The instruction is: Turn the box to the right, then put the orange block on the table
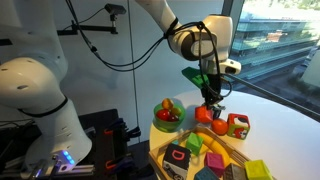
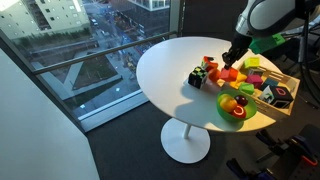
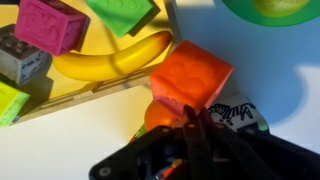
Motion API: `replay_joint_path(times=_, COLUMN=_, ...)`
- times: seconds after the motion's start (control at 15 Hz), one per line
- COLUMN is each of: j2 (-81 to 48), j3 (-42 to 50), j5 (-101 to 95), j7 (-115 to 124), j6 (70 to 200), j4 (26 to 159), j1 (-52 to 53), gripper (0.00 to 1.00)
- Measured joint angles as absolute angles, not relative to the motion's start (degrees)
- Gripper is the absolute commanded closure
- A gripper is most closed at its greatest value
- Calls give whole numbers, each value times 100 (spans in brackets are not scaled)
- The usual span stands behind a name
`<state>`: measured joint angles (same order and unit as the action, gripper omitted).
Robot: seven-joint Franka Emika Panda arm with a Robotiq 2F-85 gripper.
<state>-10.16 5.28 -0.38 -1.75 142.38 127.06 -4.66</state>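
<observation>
Orange block [image 3: 192, 75] just beside box [image 3: 70, 103] rim, bare table [image 3: 290, 80] beyond; gripper [image 3: 190, 125] hold unclear.

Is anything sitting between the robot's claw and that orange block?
Nothing visible does. In the wrist view the gripper sits right by the orange block; the black-and-white cube lies off to one side.

A green bowl [image 1: 167, 126] holds what may be fruit [image 1: 167, 112], near a black-and-white cube [image 3: 238, 113].
</observation>
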Motion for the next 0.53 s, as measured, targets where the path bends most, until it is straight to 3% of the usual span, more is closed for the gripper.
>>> replay_joint_path(times=0.4, j2=-1015, j3=311, j5=225, j7=-116, j6=14143, j4=12711, j1=-394, gripper=95)
replay_joint_path(times=0.47, j2=-1016, j3=287, j5=236, j7=-116, j6=14143, j4=12719, j1=-384, gripper=68)
replay_joint_path(times=0.53, j2=-1017, j3=273, j5=236, j7=-115, j6=14143, j4=12733, j1=-372, gripper=67)
